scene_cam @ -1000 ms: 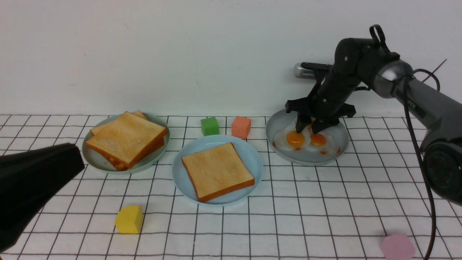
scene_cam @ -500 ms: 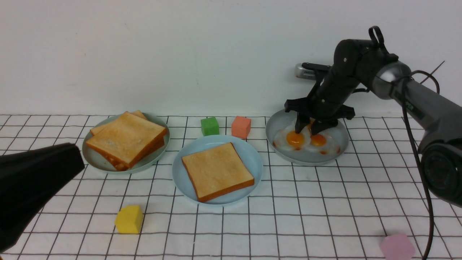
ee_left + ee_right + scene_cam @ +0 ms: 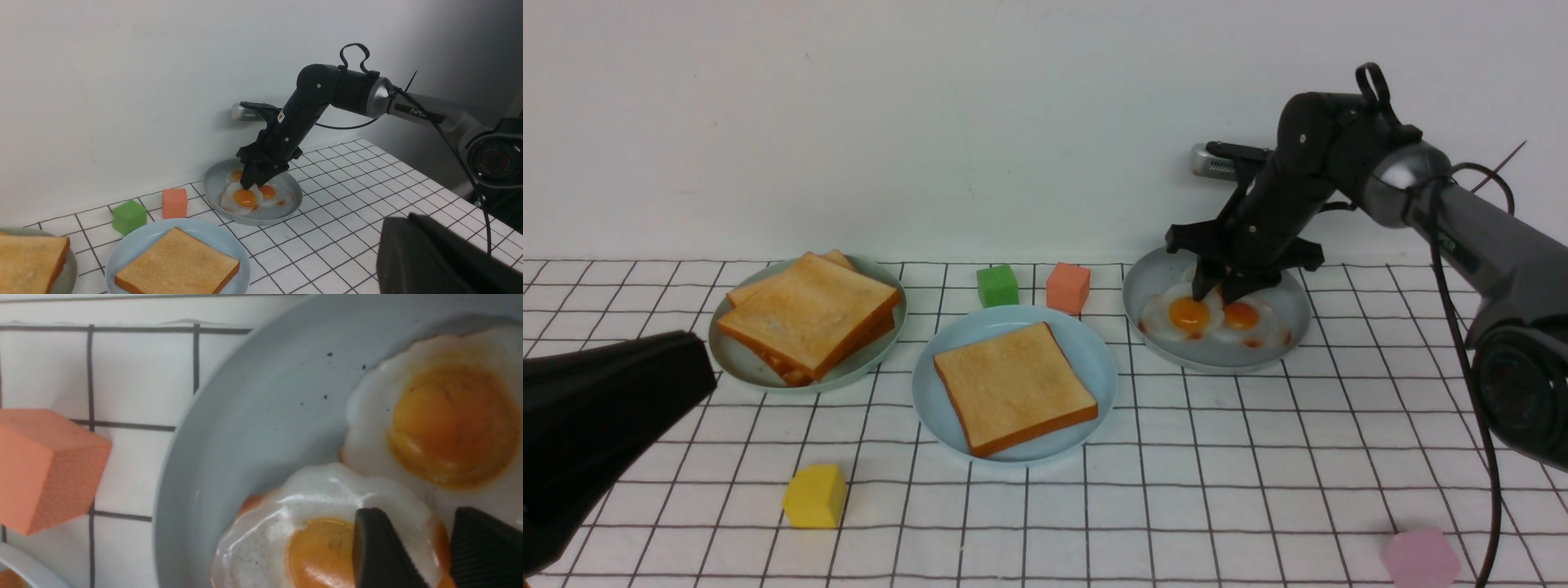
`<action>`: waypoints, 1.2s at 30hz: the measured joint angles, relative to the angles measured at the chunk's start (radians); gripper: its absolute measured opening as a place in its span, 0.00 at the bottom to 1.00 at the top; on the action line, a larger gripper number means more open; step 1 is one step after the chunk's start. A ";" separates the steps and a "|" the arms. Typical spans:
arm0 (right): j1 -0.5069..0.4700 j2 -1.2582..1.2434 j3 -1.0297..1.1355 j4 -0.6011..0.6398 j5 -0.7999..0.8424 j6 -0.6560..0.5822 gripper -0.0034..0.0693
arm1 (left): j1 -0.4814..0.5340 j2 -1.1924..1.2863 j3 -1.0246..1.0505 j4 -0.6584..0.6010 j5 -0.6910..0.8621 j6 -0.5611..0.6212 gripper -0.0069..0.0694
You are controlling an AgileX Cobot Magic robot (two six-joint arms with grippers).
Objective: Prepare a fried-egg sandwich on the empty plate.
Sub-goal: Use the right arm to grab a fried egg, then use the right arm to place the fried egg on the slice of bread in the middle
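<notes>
One fried egg (image 3: 1187,315): largest of three, glossy white, big orange yolk; lay on the left side of the grey-green plate (image 3: 1217,361) at the cloth's far right, not yet lifted.
Right gripper (image 3: 1219,286): tips down on the egg's far rim, just behind the yolk; jaws about half open and closing with the edge of the white between them, not yet pinching it.
Change noted: within the last second the fingers had narrowed only a little, still straddling the egg's edge; egg and plate had barely stirred.
Meaning for task: judged a grasp still being made; lifting and carrying the egg to the toast remained.
Risk: the rim looked thin and slick and might slip out; the neighbouring egg might drag along.
Other eggs: second egg (image 3: 1245,317) touching on the right; third egg (image 3: 233,174) behind, partly hidden by the gripper.
Empty plate (image 3: 1092,359): sky-blue, centre, near the egg plate's left; already bore one toast slice (image 3: 1013,388), with no egg on it.
Toast stack (image 3: 809,318): on the far-left plate (image 3: 739,363); likely source of the top slice.
Left gripper (image 3: 613,408): dark bulk at the near left, had barely moved; jaws could not be told.
Loose blocks: green block (image 3: 997,285), orange block (image 3: 1068,287), yellow block (image 3: 815,496), pink block (image 3: 1421,558).
</notes>
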 joint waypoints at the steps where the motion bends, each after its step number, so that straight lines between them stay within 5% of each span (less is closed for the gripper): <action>1: 0.000 0.000 0.000 0.000 0.000 0.000 0.42 | 0.000 0.000 0.000 -0.001 0.000 0.000 0.09; 14: -0.002 -0.001 -0.007 0.001 -0.001 -0.053 0.22 | 0.000 0.000 0.000 -0.002 0.000 0.000 0.10; 36: 0.000 -0.124 -0.130 0.047 0.165 -0.125 0.15 | 0.000 0.000 0.000 -0.002 0.000 0.000 0.10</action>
